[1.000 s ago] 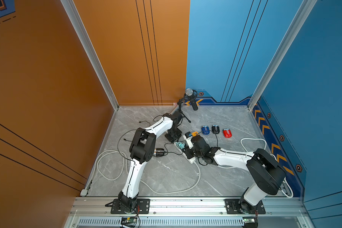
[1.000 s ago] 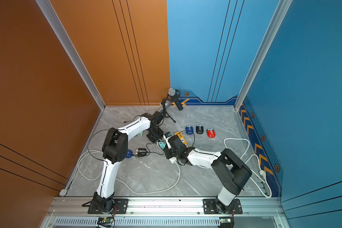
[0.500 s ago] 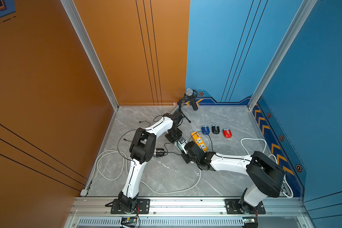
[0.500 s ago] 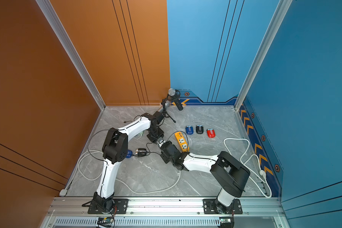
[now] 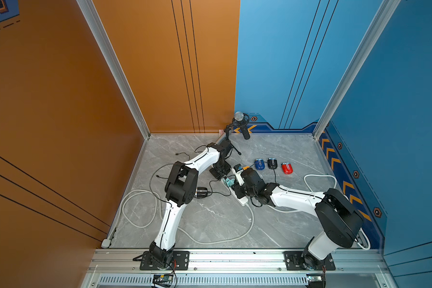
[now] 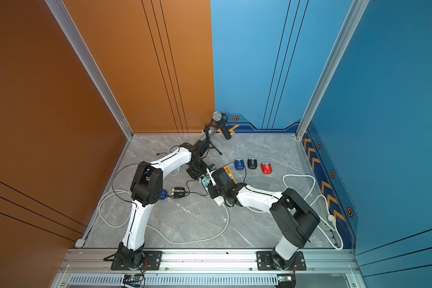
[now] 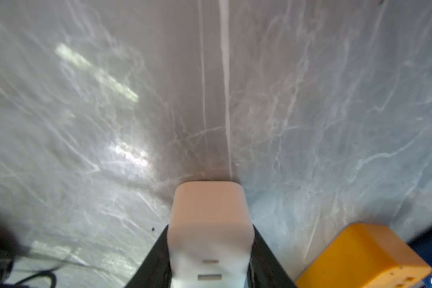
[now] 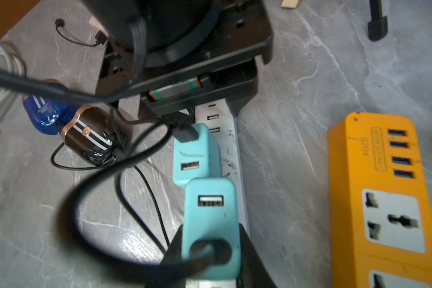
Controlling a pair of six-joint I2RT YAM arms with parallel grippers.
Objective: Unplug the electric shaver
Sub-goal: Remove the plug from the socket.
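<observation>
Now left end effector [image 7: 211,254] clamps power strip [image 7: 208,212], right end effector [image 8: 210,249] pinches teal charger [image 8: 211,217].

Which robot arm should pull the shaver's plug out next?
Right, probably. The right gripper clamps a teal adapter sitting on the white power strip, while the left gripper holds the strip's end steady.

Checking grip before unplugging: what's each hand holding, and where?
Left hand: white power strip, at its end. Right hand: near teal charger, by its sides.

Cable loop [image 8: 66,219] crowding teal chargers [image 8: 211,219], orange strip [image 8: 347,199] alongside — bare floor [image 8: 284,174] between
</observation>
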